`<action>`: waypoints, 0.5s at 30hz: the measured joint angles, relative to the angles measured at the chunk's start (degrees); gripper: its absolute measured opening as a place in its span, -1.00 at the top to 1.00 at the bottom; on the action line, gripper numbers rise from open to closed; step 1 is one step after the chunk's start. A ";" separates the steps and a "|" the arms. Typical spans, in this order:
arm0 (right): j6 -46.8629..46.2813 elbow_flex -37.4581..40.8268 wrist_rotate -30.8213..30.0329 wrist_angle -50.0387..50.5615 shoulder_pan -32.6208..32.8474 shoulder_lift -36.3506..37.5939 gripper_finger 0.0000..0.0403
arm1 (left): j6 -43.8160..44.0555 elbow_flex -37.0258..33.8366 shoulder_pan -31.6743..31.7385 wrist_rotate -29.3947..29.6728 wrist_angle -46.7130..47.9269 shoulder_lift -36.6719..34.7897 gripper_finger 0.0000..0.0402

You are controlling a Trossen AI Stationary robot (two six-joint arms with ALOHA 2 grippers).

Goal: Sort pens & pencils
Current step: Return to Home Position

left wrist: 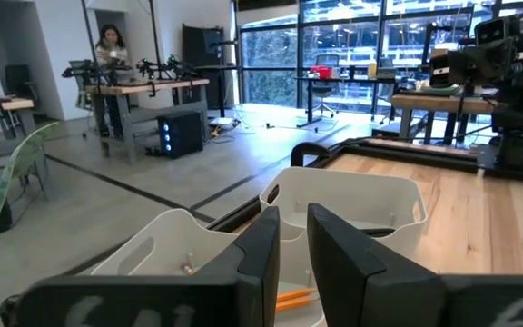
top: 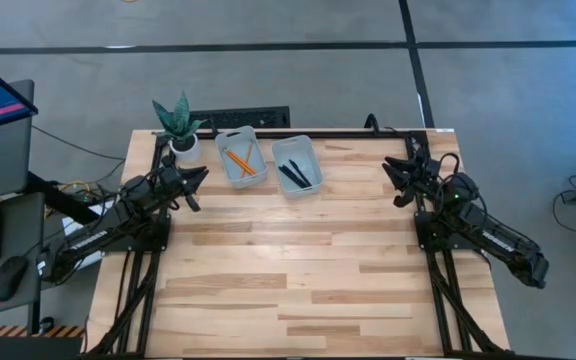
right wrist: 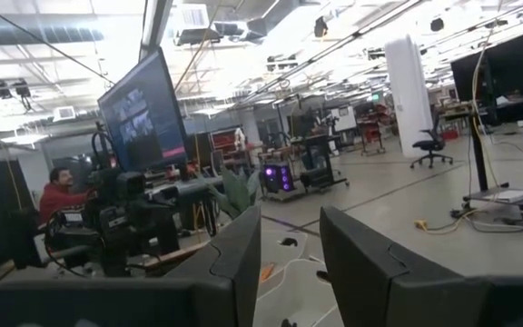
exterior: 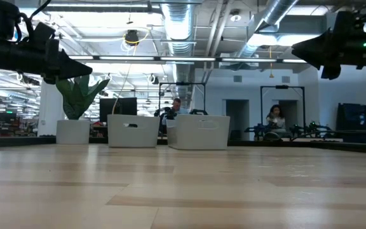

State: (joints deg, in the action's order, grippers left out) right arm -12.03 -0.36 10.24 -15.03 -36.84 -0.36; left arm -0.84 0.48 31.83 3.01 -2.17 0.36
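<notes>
As far as we can tell, the sorting itself is done. The pencils lie in the left bin and the pens in the right bin. The bins sit side by side at the far edge of the table, next to the plant. We can't count the sticks in either bin from above. We see no loose pen or pencil on the boards.

The left gripper hovers over the table's left edge, just beside the left bin and pointing at it. Its fingers are narrowly parted with nothing between them. The right gripper hovers over the right edge, well apart from both bins. Its fingers are spread a bit wider and also empty. The low view shows both arms lifted clear of the wood.

Our read is that only parking the arms is left, with no more picks. The left arm should draw away from the bin wall without clipping it.
</notes>
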 joint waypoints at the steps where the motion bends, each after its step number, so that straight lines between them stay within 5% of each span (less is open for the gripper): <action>1: 0.00 0.00 0.00 0.00 0.00 0.00 0.32 | 0.01 -0.01 0.00 -0.01 0.00 0.00 0.74; 15: 0.00 0.00 0.02 0.00 0.00 0.00 0.31 | 0.31 -0.05 0.00 -0.05 0.02 0.00 0.74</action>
State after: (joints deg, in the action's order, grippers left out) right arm -12.03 -0.36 10.26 -15.03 -36.84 -0.36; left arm -0.54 0.43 31.83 2.96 -2.15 0.36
